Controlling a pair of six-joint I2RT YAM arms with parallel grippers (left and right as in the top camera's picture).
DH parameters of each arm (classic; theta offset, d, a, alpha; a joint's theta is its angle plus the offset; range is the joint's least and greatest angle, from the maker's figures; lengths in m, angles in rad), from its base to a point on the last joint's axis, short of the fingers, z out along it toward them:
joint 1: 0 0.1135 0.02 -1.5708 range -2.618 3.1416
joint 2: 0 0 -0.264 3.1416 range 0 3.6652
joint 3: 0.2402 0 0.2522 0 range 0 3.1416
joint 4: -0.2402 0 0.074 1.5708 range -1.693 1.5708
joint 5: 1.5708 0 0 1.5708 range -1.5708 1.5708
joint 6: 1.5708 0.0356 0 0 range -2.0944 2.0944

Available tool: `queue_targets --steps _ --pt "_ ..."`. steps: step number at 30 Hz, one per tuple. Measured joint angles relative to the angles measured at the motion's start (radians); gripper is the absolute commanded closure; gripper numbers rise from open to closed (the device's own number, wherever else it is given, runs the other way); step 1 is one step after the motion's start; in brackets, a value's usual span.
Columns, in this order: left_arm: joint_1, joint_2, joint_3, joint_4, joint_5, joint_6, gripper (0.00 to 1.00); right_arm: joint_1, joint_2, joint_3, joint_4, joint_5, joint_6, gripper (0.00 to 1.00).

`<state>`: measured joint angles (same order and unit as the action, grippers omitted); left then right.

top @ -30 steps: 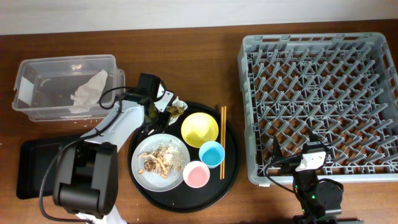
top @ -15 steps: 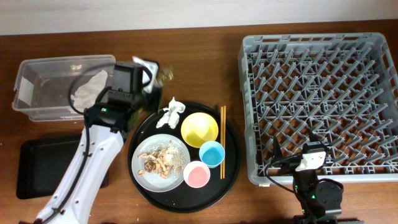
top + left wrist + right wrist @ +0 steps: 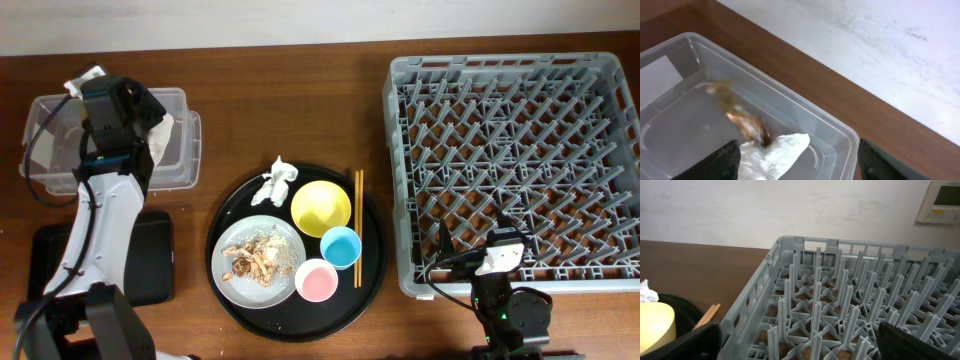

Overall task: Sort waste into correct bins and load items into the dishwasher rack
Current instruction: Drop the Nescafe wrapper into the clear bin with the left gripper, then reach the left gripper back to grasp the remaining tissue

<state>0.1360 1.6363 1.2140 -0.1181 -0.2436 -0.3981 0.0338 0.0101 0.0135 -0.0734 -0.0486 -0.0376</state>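
1. Found the left gripper [image 3: 799,162] spread wide with nothing between its fingers, poised over the clear box [image 3: 790,107] at the far left of the table.
2. Saw just below it, inside that box, the gold-brown wrapper [image 3: 742,120], shiny and smeared by blur, against a white napkin [image 3: 772,152]; could not tell whether it lay flat on the floor.
3. Placed the likely next waste, a crumpled napkin [image 3: 278,178], to that gripper's right and nearer the robot, on the far part of the round black tray [image 3: 370,250], just beside the yellow bowl [image 3: 320,207].
4. Looked small, white, lumpy and soft, with no clear long axis, so probably open to a pinch from any side.
5. Noted beige food scraps [image 3: 262,258] heaped on the plate [image 3: 232,240], nearer the robot again.
6. Judged the left arm the nearer; found the right gripper [image 3: 800,342] wide open and empty at the near edge of the dishwasher rack [image 3: 840,305].
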Motion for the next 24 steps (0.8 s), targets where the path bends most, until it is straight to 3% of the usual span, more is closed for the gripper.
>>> queue_targets --steps 3,6,9,13,17,21,24 --pt "0.000 -0.005 0.000 -0.032 0.084 -0.012 0.24 0.000 0.000 0.000 0.000 0.000 0.000 0.01" --pt "-0.001 -0.061 0.000 -0.096 0.386 0.000 0.26 0.000 0.000 0.000 0.000 0.000 0.000 0.02" --pt "-0.056 -0.103 0.006 -0.241 0.632 0.076 0.40 0.000 0.000 0.000 0.000 0.000 0.000 0.01" --pt "-0.214 -0.102 -0.002 -0.401 0.611 0.156 0.43 0.000 0.000 0.000 0.000 0.000 -0.001 0.01" --pt "-0.375 -0.013 -0.001 -0.429 0.506 0.239 0.43 0.000 0.000 0.000 0.000 0.000 -0.001 0.01" --pt "-0.409 0.100 -0.002 -0.443 0.421 0.256 0.44 0.000 0.000 0.000 0.000 0.000 -0.001 0.01" --pt "-0.410 0.161 -0.002 -0.465 0.399 0.264 0.51 0.000 0.000 0.000 0.000 0.000 0.000 0.01"
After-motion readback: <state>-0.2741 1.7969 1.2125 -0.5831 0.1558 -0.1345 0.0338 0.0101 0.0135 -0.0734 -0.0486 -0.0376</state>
